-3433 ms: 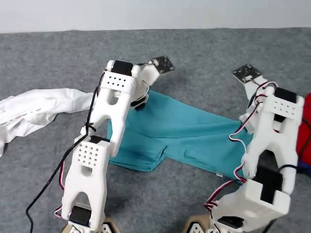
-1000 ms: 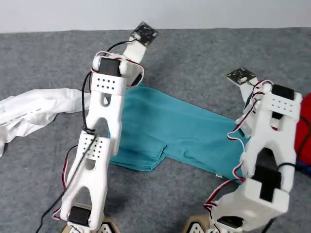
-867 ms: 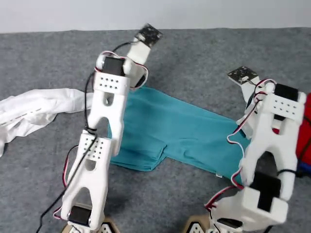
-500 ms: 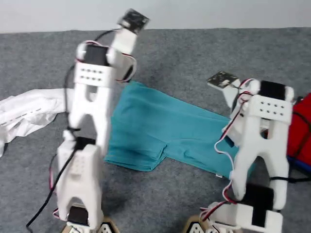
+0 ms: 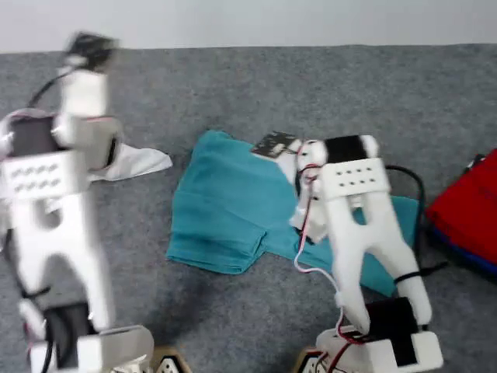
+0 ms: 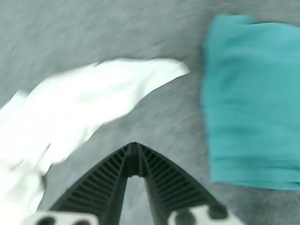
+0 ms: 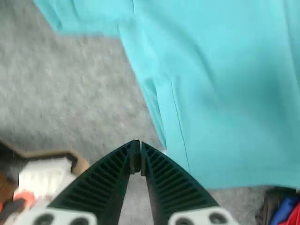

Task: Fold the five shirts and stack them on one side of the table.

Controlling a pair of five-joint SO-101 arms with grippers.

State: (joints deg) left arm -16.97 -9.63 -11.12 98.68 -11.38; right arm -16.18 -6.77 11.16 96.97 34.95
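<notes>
The soft teal shirt (image 5: 225, 210) is lying near the middle of the grey felt-covered desk (image 5: 349, 85), flattened but only partly folded, with one flap doubled over at its near corner. My right gripper (image 7: 137, 142) is hanging just above the shirt's near edge with its jaws pressed together and nothing between them. My left gripper (image 6: 137, 145) is likewise pressed shut and empty, and I am holding it over bare desk between the teal shirt (image 6: 248, 103) and the crumpled white shirt (image 6: 93, 103). The white shirt's loose tip is lying near the teal one but apart from it. At the desk's right edge a red folded shirt (image 5: 466, 210) is resting on something blue, which I am taking for the stack. I am judging the fold to be unfinished. The main risk is pinching only the top layer of the teal cloth (image 7: 220, 84), which would pull the doubled flap open. Dragging it over this rough surface could also bunch it. If my left gripper is coming down too near the white tip (image 5: 136, 162), it could catch both shirts, and a wide swing of my right arm could knock the red pile.
</notes>
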